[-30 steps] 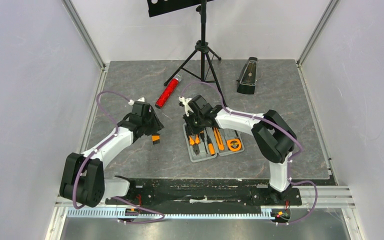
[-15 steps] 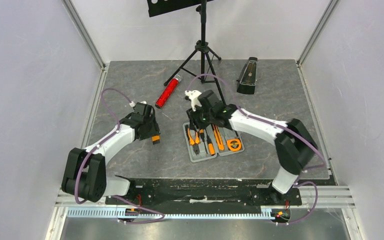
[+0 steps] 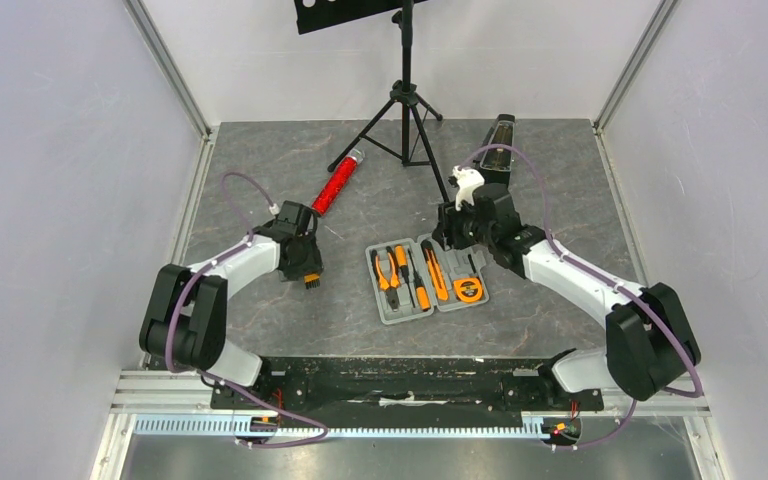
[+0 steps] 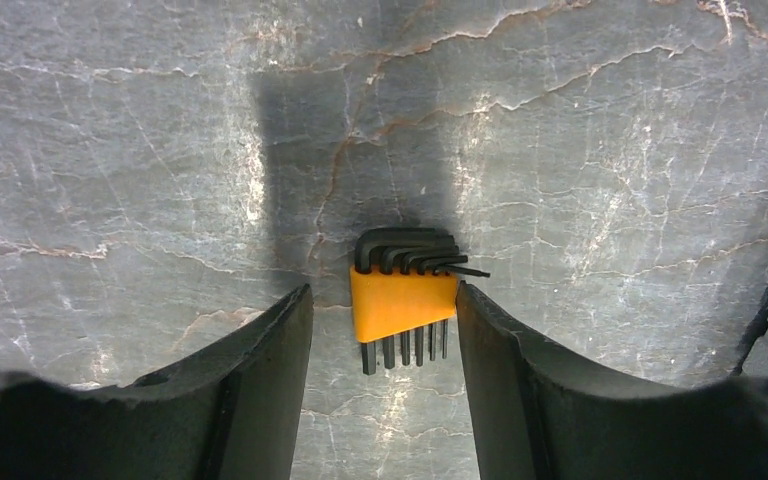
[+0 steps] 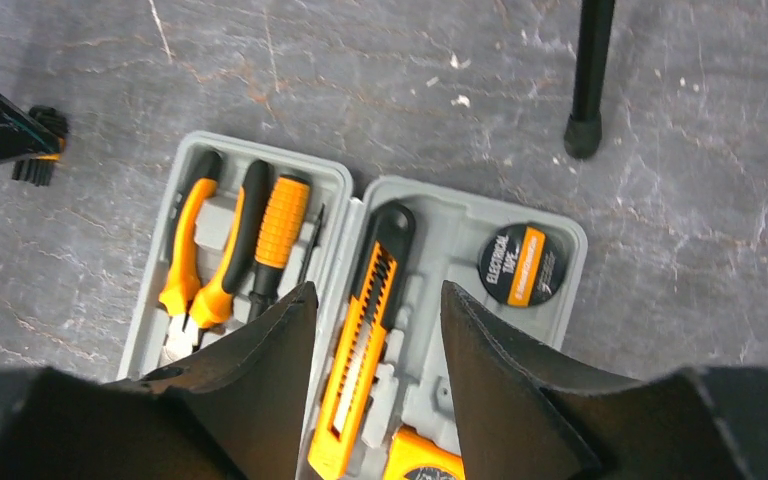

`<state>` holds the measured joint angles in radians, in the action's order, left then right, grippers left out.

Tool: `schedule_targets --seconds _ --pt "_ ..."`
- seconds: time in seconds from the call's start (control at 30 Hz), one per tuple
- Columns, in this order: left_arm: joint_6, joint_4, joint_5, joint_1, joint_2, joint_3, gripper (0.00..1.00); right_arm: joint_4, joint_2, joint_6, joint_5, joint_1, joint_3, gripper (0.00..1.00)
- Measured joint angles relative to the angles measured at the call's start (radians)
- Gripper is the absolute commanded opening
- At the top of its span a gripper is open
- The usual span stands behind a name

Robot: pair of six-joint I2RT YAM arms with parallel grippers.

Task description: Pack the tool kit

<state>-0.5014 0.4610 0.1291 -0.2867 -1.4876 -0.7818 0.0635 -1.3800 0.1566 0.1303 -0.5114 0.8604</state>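
The grey tool kit case [image 3: 392, 305] lies open flat mid-table. Its left half [image 5: 152, 300] holds orange pliers [image 5: 192, 262] and a screwdriver [image 5: 280, 222]. Its right half [image 5: 447, 225] holds a knife [image 5: 358, 352], a roll of electrical tape [image 5: 520, 265] and a tape measure [image 5: 415, 462]. My right gripper [image 5: 378, 295] hangs open above the case's hinge line, holding nothing; it sits at the case's back edge in the top view. An orange hex key set [image 4: 403, 305] lies on the table left of the case [image 3: 311, 283]. My left gripper [image 4: 383, 300] is open and straddles it [image 3: 307, 268].
A red glittery cylinder [image 3: 337, 184] lies behind the left arm. A black tripod stand [image 3: 406, 100] rises at the back, one foot [image 5: 582, 140] near the case. A black metronome [image 3: 495, 152] stands back right. White walls enclose the table on three sides.
My right gripper opened and swung right and back, from over the case's left half to its back edge. My left gripper widened around the hex key set, which stayed put.
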Motion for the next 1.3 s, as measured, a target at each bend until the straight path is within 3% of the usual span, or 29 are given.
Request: schedule_targets --seconds 0.27,0.8,1.1,1.3 --pt "0.005 0.001 0.000 -0.002 -0.042 -0.034 0.55 -0.005 0.031 0.020 0.008 0.043 -0.054 0.52" --pt "0.014 0.035 -0.003 -0.025 -0.062 -0.059 0.56 -0.021 0.059 0.035 0.015 0.104 -0.080 0.53" --pt "0.015 0.050 -0.001 -0.029 -0.075 -0.072 0.36 -0.027 0.072 0.058 0.020 0.163 -0.132 0.55" --pt "0.016 0.053 -0.003 -0.030 -0.072 -0.074 0.29 -0.035 0.070 0.093 0.079 0.245 -0.190 0.60"
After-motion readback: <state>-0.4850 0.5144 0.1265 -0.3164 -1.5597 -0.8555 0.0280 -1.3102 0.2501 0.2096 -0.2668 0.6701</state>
